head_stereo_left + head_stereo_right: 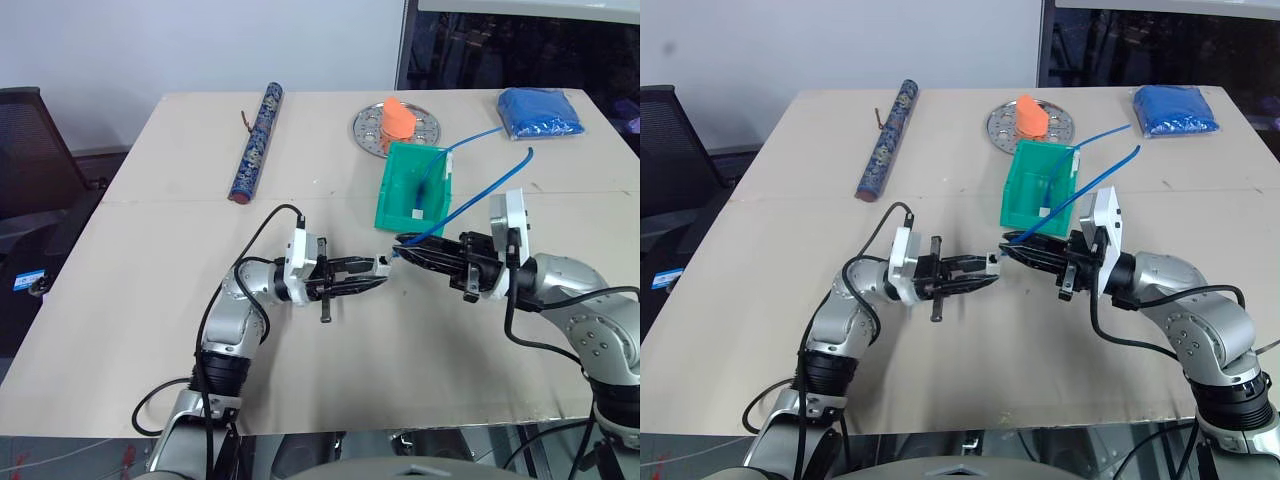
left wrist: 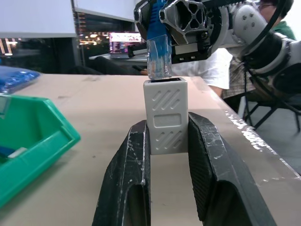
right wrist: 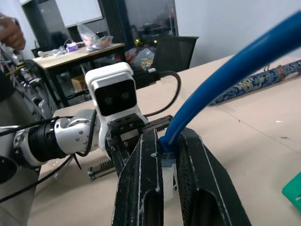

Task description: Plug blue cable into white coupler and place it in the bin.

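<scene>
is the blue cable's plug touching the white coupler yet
Touching. In the left wrist view the clear plug of the blue cable meets the top opening of the white coupler, with no gap visible. How far it is seated cannot be told.

The bin [image 1: 398, 200] sits on the counter [image 1: 200, 320] just before the perforated plate [image 1: 372, 128]; the packet [image 1: 540, 112] lies right, the patterned roll [image 1: 256, 140] left.

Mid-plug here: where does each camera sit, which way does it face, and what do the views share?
Head eyes: look forward and down at the table; both arms show, left gripper meeting right gripper.
Left wrist: looks along its fingers clamping the white coupler.
Right wrist: looks along its fingers pinching the blue cable.
Shared: coupler, cable plug, the bin.
</scene>
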Robot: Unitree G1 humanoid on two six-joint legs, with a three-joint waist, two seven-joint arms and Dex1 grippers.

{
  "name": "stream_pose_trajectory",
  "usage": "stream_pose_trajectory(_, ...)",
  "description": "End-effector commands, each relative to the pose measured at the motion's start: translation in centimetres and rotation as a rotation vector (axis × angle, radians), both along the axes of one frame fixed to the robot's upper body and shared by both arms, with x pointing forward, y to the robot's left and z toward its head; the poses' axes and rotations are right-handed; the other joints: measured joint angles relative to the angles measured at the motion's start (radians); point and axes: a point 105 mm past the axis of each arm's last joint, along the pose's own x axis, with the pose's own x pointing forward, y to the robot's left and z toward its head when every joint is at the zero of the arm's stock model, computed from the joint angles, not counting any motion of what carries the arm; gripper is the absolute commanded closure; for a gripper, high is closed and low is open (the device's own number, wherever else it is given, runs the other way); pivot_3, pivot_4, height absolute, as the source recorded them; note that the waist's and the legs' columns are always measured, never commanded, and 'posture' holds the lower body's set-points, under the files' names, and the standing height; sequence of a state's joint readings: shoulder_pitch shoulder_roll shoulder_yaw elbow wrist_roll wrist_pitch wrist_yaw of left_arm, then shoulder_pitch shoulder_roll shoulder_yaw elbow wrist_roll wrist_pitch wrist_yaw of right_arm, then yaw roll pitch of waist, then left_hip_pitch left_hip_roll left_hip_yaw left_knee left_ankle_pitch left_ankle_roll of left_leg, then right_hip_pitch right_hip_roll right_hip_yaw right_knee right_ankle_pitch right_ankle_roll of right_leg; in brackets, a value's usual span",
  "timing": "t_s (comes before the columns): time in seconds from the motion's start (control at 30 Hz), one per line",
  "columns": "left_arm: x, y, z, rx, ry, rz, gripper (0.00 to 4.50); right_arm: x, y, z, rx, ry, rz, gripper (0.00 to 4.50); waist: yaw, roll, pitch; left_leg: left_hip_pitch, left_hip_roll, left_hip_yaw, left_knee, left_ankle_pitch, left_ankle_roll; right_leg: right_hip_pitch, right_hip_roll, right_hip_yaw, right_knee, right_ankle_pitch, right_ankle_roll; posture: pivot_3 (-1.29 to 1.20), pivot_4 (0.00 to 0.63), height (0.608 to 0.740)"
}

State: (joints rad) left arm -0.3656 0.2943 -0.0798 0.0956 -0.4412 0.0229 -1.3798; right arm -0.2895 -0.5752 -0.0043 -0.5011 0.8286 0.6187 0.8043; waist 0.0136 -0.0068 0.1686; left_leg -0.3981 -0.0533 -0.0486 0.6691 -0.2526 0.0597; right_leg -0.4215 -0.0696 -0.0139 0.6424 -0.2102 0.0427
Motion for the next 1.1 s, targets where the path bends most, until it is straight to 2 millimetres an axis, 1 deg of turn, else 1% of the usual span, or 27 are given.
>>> stream_pose_trajectory(0.03, 0.2, 0.2, 0.9, -0.024, -0.018, -0.02, 3.99, -0.6, 0.4, 0.5, -0.055, -0.075, 0.041, 4.5, 0.0, 0.0, 0.0, 0.0, 0.0, 0.0, 0.0, 0.0, 0.0, 0.0, 0.0, 0.0, 0.0, 0.0, 0.0, 0.0, 0.15, 0.74)
stream_pose_trajectory(0.23, 0.6, 0.1, 0.8, -0.016, -0.014, -0.019, 3.99, -0.9, 0.9, 0.3, -0.069, -0.096, 0.062, 4.5, 0.0, 0.0, 0.0, 0.0, 0.0, 0.0, 0.0, 0.0, 0.0, 0.0, 0.0, 0.0, 0.0, 0.0, 0.0, 0.0, 0.15, 0.74)
stream_pose_trajectory(0.37, 0.5, 0.0, 0.7, -0.008, -0.009, -0.025, 3.99, -0.9, 1.0, -0.1, -0.101, -0.112, 0.067, 4.5, 0.0, 0.0, 0.0, 0.0, 0.0, 0.0, 0.0, 0.0, 0.0, 0.0, 0.0, 0.0, 0.0, 0.0, 0.0, 0.0, 0.15, 0.74)
stream_pose_trajectory(0.6, 0.2, 0.0, 0.2, 0.023, 0.014, -0.046, 3.99, -0.4, 1.4, 0.6, -0.079, -0.154, 0.06, 4.5, 0.0, 0.0, 0.0, 0.0, 0.0, 0.0, 0.0, 0.0, 0.0, 0.0, 0.0, 0.0, 0.0, 0.0, 0.0, 0.0, 0.15, 0.74)
stream_pose_trajectory(0.73, 0.2, 0.0, 0.0, 0.033, 0.024, -0.052, 3.99, -0.4, 1.4, 0.5, -0.104, -0.177, 0.069, 4.5, 0.0, 0.0, 0.0, 0.0, 0.0, 0.0, 0.0, 0.0, 0.0, 0.0, 0.0, 0.0, 0.0, 0.0, 0.0, 0.0, 0.15, 0.74)
stream_pose_trajectory(0.97, 0.2, 0.1, 0.1, 0.034, 0.023, -0.051, 3.99, -0.4, 0.9, -1.2, -0.218, -0.19, 0.076, 4.5, 0.0, 0.0, 0.0, 0.0, 0.0, 0.0, 0.0, 0.0, 0.0, 0.0, 0.0, 0.0, -0.001, 0.0, 0.0, 0.0, 0.15, 0.74)
stream_pose_trajectory(1.1, 0.0, 0.1, 0.0, 0.049, 0.018, -0.063, 3.99, -0.2, 0.6, -1.8, -0.255, -0.192, 0.074, 4.5, 0.0, 0.0, 0.0, 0.0, 0.0, 0.0, 0.0, 0.0, 0.0, 0.0, 0.0, 0.0, -0.001, 0.0, 0.0, 0.0, 0.15, 0.74)
